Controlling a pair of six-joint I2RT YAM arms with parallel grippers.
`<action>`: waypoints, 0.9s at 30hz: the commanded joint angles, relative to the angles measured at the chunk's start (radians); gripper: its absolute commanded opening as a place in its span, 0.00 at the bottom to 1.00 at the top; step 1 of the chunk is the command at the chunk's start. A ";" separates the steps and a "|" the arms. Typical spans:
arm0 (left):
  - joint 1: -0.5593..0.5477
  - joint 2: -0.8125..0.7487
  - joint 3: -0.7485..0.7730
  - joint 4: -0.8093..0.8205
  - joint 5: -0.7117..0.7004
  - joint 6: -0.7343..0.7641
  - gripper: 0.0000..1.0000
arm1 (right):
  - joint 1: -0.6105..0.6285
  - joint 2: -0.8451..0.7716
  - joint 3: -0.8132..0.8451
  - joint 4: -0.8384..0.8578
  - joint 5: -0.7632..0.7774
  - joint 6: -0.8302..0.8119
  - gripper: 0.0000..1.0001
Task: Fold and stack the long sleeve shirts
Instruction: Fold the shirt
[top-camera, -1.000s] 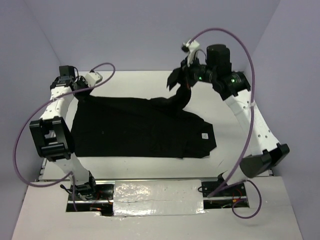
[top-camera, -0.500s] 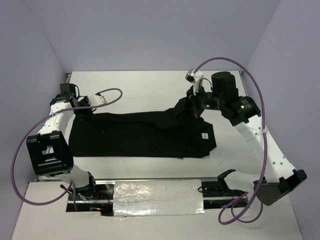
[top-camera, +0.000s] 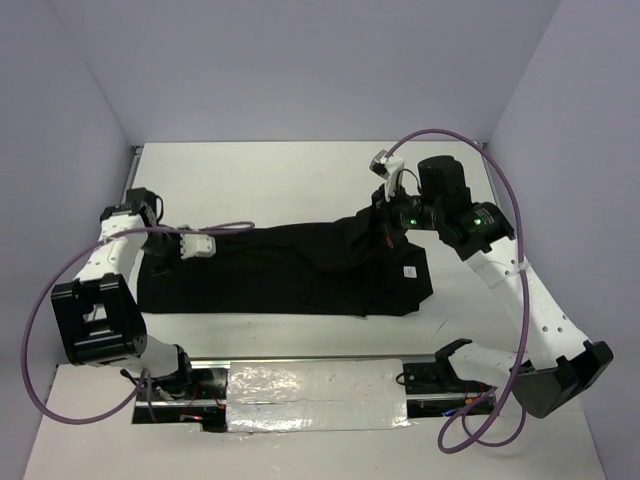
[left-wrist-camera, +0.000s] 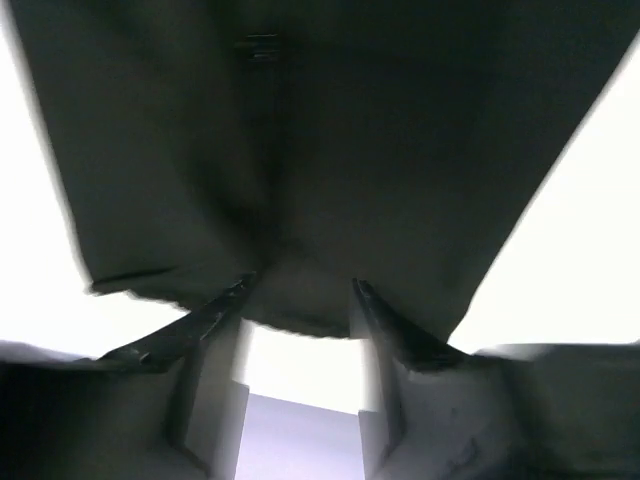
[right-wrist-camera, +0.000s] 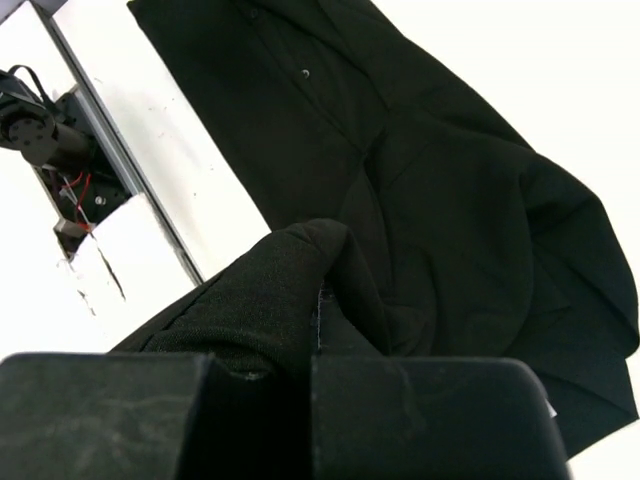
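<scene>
Lowered since a second ago: both arms, far edge of black shirt (top-camera: 280, 275) brought down onto desk (top-camera: 280, 170). Lies spread between the two sets of jaws. Released at left jaws, parted, cloth edge lying below the tips. Clenched at right jaws on a bunched shirt fold; white tag (top-camera: 408, 272) just beside them.

The shirt (top-camera: 270, 275) lies across the table (top-camera: 270, 170), left tool (left-wrist-camera: 300, 290) at its left end, right tool (right-wrist-camera: 315, 300) near its right.
</scene>
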 joint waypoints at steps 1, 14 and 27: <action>0.005 0.035 0.166 -0.084 0.070 -0.063 0.86 | 0.006 -0.008 0.001 0.067 -0.018 0.009 0.00; -0.016 0.320 0.330 -0.054 0.000 -0.346 0.70 | 0.006 -0.005 -0.028 0.079 -0.010 0.007 0.00; -0.013 0.336 0.245 -0.126 -0.043 -0.272 0.70 | 0.006 0.015 -0.023 0.073 0.011 0.001 0.00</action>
